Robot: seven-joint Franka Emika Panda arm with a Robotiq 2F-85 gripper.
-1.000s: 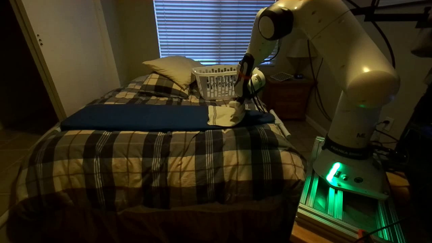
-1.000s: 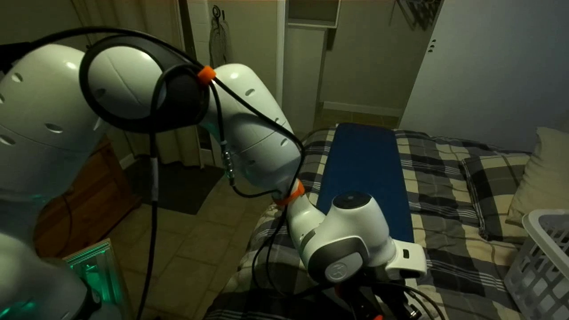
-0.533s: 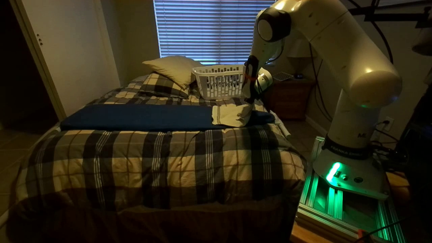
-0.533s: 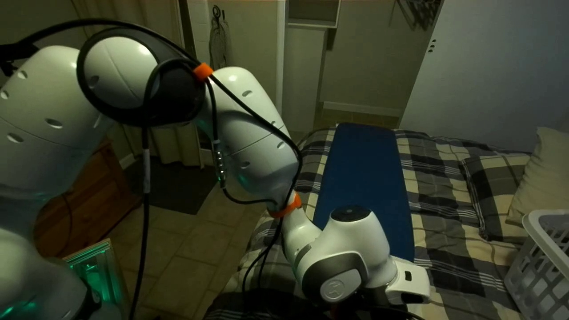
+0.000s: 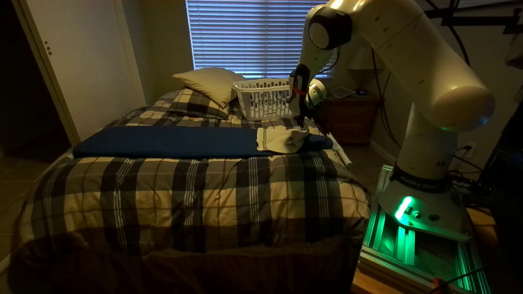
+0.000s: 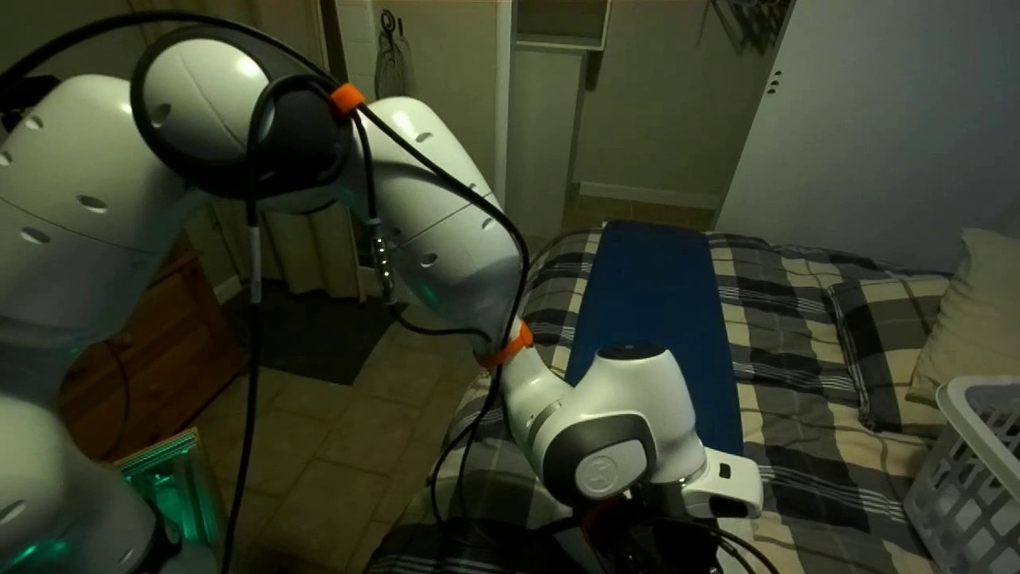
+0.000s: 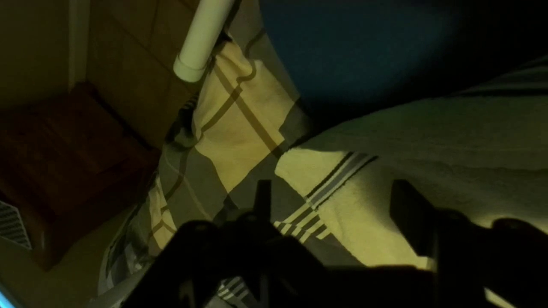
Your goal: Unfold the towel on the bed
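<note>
The cream towel (image 5: 276, 141), with dark stripes along one edge, lies rumpled and partly folded at the right end of the blue cloth on the plaid bed (image 5: 229, 183). Just above its raised right part is my gripper (image 5: 301, 122), pointing down. In the wrist view the jaws of my gripper (image 7: 332, 203) stand apart with nothing held between them. A striped corner of the towel (image 7: 364, 218) shows below that gap, and one finger (image 7: 409, 218) overlaps the cloth in the picture. In an exterior view the fingertips are cut off by the bottom edge, and the towel is mostly hidden.
A long blue cloth (image 5: 171, 141) runs across the bed under the towel. Behind my gripper stands a white laundry basket (image 5: 263, 100), beside pillows (image 5: 212, 83). A white tube (image 7: 201, 42) juts out at the bed's side, near a wooden nightstand (image 5: 349, 120).
The towel shifted right with my gripper, then stayed lying there. In the last half second the gripper let go, rose a little and moved slightly left.
</note>
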